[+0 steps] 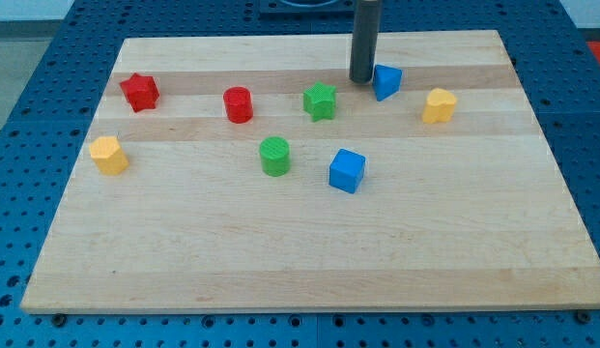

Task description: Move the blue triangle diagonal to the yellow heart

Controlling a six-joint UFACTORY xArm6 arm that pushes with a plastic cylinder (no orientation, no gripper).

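The blue triangle (386,81) lies near the view's top, right of centre, on the wooden board (309,261). The yellow heart (439,105) sits to its right and slightly lower, a short gap away. My tip (362,79) rests on the board just left of the blue triangle, touching or almost touching its left edge. The dark rod rises straight up out of the view's top.
A green star (320,101) lies just left and below my tip. A red cylinder (239,104) and red star (140,92) lie further left. A yellow hexagon (108,155) sits at the left edge. A green cylinder (274,156) and blue cube (347,170) lie mid-board.
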